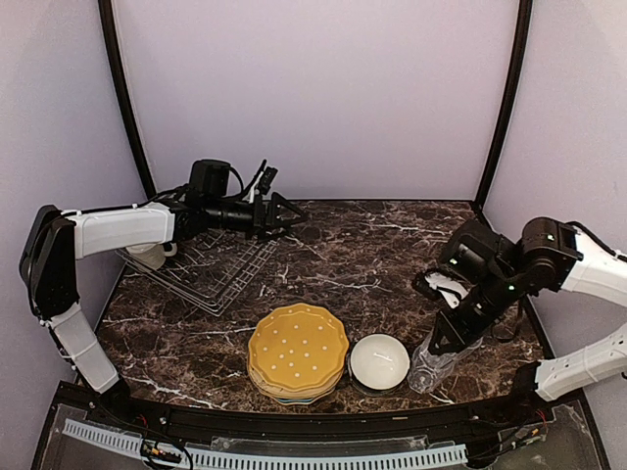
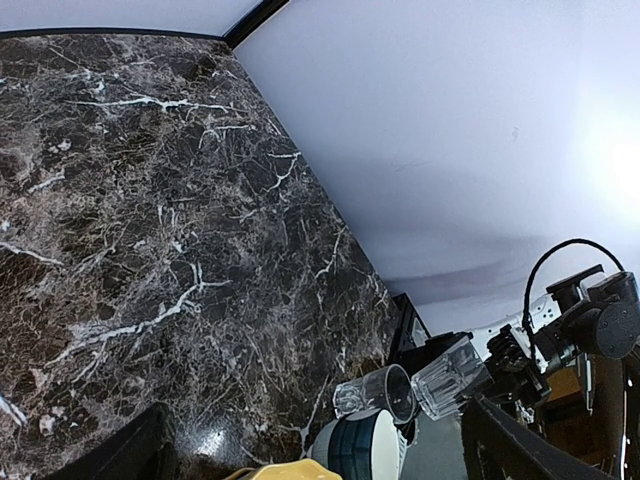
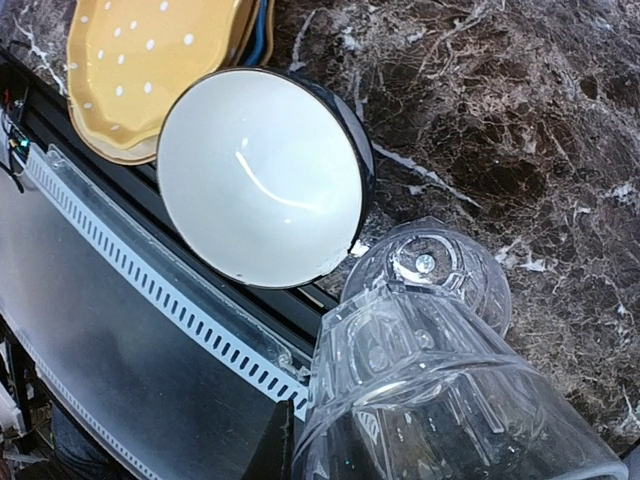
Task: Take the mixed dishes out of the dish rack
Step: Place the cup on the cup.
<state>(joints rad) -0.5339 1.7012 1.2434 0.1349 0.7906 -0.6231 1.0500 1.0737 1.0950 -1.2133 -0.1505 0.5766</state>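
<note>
We see a robot test booth rather than a home kitchen: plain pale walls [image 1: 313,88] and black corner poles [image 1: 125,98] box in a dark marble table [image 1: 372,255]. Two robot arms [image 1: 118,227] are bolted at its near edge, behind a slotted cable duct [image 1: 265,452].

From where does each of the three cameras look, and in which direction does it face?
Top external: high behind the bases, looking down on the marble table; both arms show, the left arm over the dish rack.
Left wrist: low over the table, facing across toward the right arm; its fingers frame the bottom edge.
Right wrist: looking down at the white bowl; the glass tumbler nearly hides its own fingers.
Shared: all three show the bowl and yellow plate.
</note>
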